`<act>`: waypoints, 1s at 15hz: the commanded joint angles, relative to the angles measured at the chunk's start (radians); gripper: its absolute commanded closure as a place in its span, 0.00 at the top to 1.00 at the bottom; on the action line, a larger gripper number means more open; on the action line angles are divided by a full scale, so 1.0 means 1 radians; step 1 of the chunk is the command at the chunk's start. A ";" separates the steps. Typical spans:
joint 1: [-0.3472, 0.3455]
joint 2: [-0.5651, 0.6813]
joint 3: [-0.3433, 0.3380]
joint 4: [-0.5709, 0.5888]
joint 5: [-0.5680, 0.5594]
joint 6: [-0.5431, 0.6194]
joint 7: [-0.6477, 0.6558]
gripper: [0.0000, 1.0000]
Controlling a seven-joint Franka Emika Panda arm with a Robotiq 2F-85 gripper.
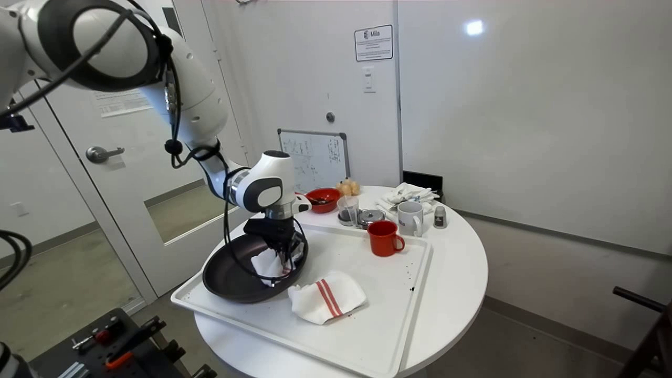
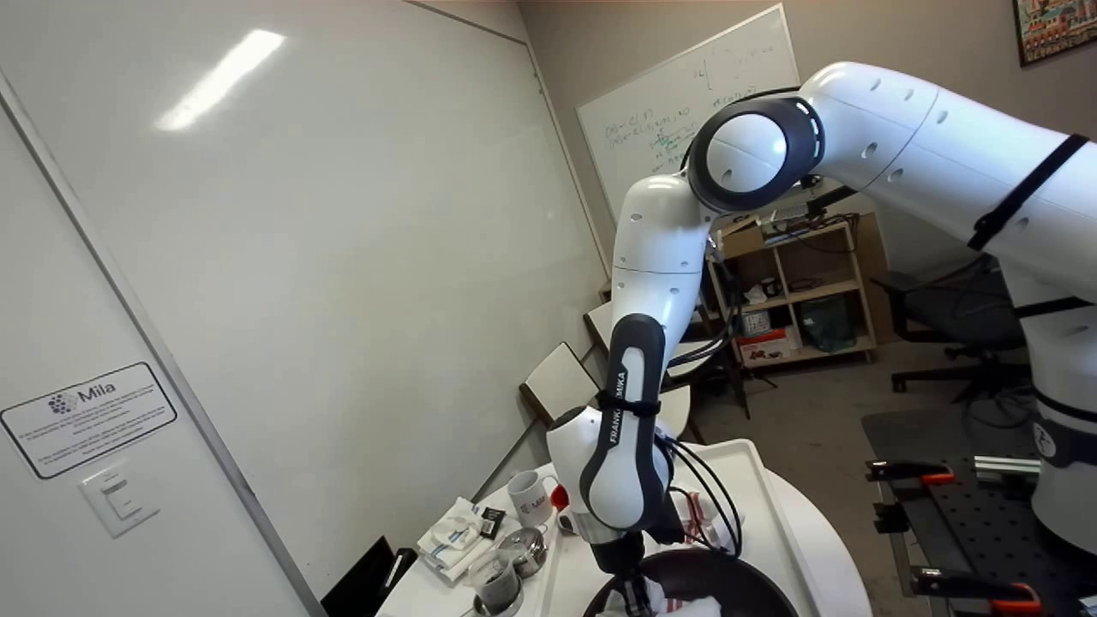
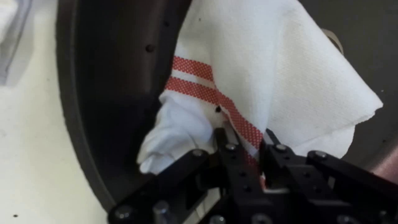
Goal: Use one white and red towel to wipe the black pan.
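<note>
White and round, the desk carries a wide white tray. At the tray's near side a folded towel, white with two red stripes, lies just beside the black pan. Inside the pan sits a bunched towel with the same stripes, and the pincer points down into it, fingers closed on a fold so that the red bands run between them. Dark specks are scattered over the tray, and a red mug stands near its far edge. Just past that edge come a white mug, a round metal container and a clear cup. Farther back sit a red bowl and a heap of white cloths. Farthest off, a small whiteboard with writing on it stands before the wall.
</note>
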 commanded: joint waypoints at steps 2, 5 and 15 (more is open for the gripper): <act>-0.007 0.003 0.006 0.005 -0.012 -0.003 0.009 0.16; -0.007 0.003 0.007 0.005 -0.012 -0.003 0.009 0.16; 0.041 0.018 0.010 0.019 -0.031 -0.010 0.026 0.04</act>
